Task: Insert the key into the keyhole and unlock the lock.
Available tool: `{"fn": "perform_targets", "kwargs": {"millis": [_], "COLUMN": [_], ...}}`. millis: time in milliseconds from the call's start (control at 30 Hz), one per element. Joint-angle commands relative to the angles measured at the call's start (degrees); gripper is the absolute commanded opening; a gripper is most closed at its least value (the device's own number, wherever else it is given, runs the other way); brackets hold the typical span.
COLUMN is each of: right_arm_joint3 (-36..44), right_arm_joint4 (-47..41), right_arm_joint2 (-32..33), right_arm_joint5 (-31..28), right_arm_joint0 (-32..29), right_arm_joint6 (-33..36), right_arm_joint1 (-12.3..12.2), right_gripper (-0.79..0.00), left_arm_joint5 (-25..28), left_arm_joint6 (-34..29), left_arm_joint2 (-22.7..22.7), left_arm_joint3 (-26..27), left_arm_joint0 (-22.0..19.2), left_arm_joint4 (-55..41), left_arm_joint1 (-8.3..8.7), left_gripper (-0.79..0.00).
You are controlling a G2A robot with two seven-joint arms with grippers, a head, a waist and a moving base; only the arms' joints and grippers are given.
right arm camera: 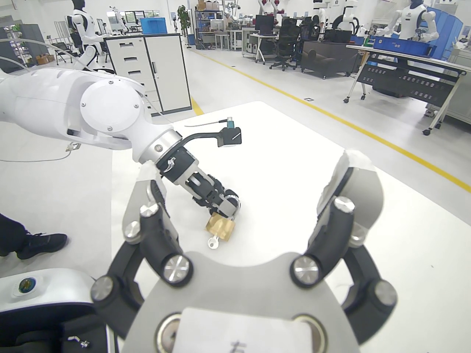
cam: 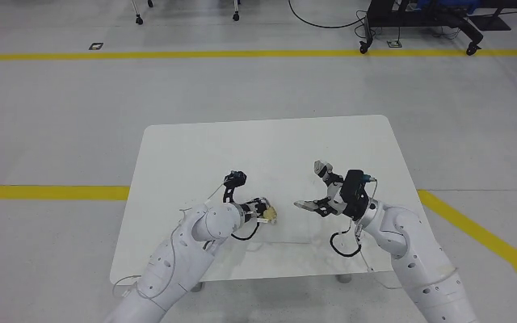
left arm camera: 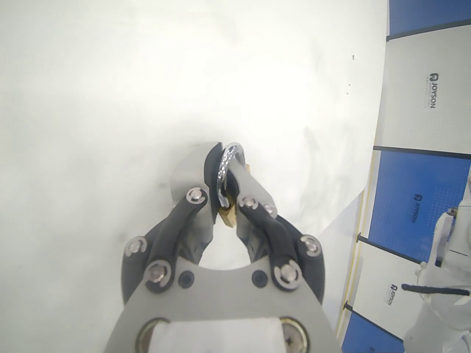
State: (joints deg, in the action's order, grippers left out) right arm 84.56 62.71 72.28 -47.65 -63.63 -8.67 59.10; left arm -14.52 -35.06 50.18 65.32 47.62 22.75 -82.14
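Brass lock: was held in the air toward the near edge of the white table, about mid-width. Key sat in its keyhole. Left jaws were clamped on its shackle. Right jaws stood apart, empty, nearby.

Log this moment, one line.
left hand: shut on lock shackle | right hand: open, empty, apart | key: apparently in keyhole

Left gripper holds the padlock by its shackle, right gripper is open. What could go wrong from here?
1. The left gripper clamps only the shackle, so the lock body may swing when the key is turned.
2. The key is small and sits clear of the table; the open right gripper may miss it or knock the lock.
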Motion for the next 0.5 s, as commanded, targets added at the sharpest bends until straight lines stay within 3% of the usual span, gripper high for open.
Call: {"fn": "perform_targets", "kwargs": {"millis": [0, 200, 467], "right_arm_joint3": [0.0, 0.0, 0.1], "right_arm_joint4": [0.0, 0.0, 0.0], "right_arm_joint2": [0.0, 0.0, 0.0], "right_arm_joint5": [0.0, 0.0, 0.3], "right_arm_joint0": [0.0, 0.0, -0.1], "right_arm_joint6": [0.0, 0.0, 0.1], "right_arm_joint1": [0.0, 0.0, 0.0], "right_gripper": [0.0, 0.0, 0.0], "left_arm_joint5": [-0.6, -1.6, -1.7], "left_arm_joint6": [-0.1, 3.2, 14.4], "left_arm_joint2": [0.2, 3.3, 12.3], "left_arm_joint3": [-0.4, 5.0, 19.7], "left_arm_joint0": [-0.1, 2.1, 11.9], "left_arm_joint4": [0.3, 4.2, 12.7], "left_arm_joint1": [0.0, 1.12, 3.83], "left_gripper": [0.0, 0.0, 0.0]}}
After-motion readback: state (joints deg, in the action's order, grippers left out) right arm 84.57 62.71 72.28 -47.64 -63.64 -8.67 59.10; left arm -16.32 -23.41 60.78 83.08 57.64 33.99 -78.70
